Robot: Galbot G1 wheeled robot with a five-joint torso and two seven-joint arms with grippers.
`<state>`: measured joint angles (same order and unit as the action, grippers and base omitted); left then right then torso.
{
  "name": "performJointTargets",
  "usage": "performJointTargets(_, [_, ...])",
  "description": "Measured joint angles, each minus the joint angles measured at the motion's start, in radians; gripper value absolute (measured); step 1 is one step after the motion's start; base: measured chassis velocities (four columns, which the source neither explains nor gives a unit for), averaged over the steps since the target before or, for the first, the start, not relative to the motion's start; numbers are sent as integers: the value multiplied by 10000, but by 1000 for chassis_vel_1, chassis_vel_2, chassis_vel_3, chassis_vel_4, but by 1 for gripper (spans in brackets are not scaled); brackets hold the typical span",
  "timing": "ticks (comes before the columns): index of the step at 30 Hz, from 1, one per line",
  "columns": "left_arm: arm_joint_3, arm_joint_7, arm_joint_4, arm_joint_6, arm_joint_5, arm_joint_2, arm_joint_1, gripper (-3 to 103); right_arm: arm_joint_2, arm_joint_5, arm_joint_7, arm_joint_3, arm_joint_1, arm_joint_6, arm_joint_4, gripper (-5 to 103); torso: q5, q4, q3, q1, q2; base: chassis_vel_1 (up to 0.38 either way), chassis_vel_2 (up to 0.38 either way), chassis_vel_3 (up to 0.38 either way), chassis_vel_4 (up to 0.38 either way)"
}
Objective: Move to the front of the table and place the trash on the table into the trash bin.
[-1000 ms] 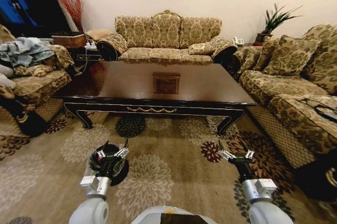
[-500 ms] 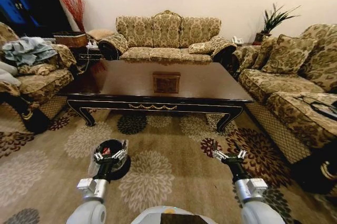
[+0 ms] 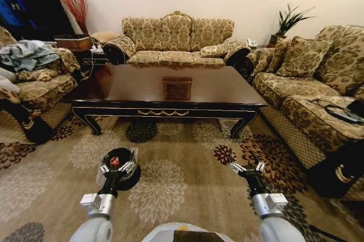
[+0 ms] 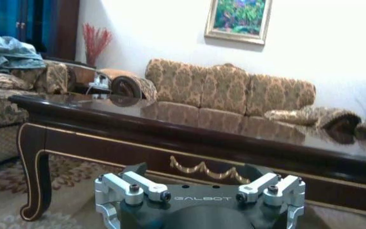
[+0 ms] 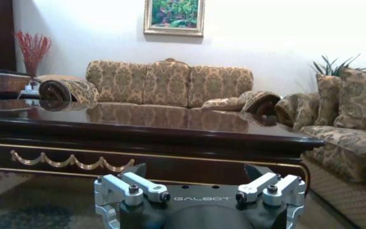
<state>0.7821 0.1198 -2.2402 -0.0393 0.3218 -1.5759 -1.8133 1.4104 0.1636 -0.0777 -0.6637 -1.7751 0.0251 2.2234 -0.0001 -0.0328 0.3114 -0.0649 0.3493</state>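
Seen from the head camera, the glossy dark coffee table [image 3: 170, 91] stands ahead on a floral carpet [image 3: 176, 179], ringed by patterned sofas [image 3: 177, 40]. Both arms hang low in front of it: the left gripper [image 3: 118, 168] with fingers spread above the black trash bin [image 3: 120, 168], where something red lies inside, and the right gripper [image 3: 245, 168] with fingers likewise apart over bare carpet.

The left wrist camera looks across the table's [image 4: 189, 136] edge, showing its curved leg and gold scroll trim.

The right wrist camera shows the table's [image 5: 145, 129] polished top mirroring the far sofa, beneath a framed painting [image 5: 174, 16].
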Motion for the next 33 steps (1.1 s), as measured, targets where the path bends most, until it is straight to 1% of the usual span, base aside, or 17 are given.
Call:
performJointTargets(2, [8, -75, -165, -116, 271, 52, -89, 100, 99, 105, -348, -152, -176, 6, 225, 100, 0, 1, 2, -2, 0, 0, 0, 0, 0])
performJointTargets(4, [7, -145, -257, -120, 347, 76, -121, 100, 140, 144, -444, -206, -240, 5, 339, 100, 0, 1, 1, -2, 0, 0, 0, 0, 0])
performJointTargets(7, [-45, -390, -501, 110, 221, 142, -73, 100, 222, 338, -618, -346, -431, -275, 831, 100, 0, 1, 0, -1, 1, 0, 0, 0, 0])
performJointTargets(8, [-66, -481, -527, 217, 101, 160, -38, 100, 230, 360, -627, -370, -443, -398, 913, 100, -1, 2, 0, -1, 0, 0, 0, 0, 0])
performJointTargets(11, [-85, -549, -538, 305, 7, 171, -15, 100, 234, 372, -629, -385, -450, -503, 968, 100, 0, 1, 1, -2, 0, 0, 0, 0, 0])
performJointTargets(33, [-96, -564, -539, 341, -39, 171, -8, 100, 228, 375, -621, -386, -446, -528, 975, 100, 1, 1, 0, -1, 0, 0, 0, 0, 0])
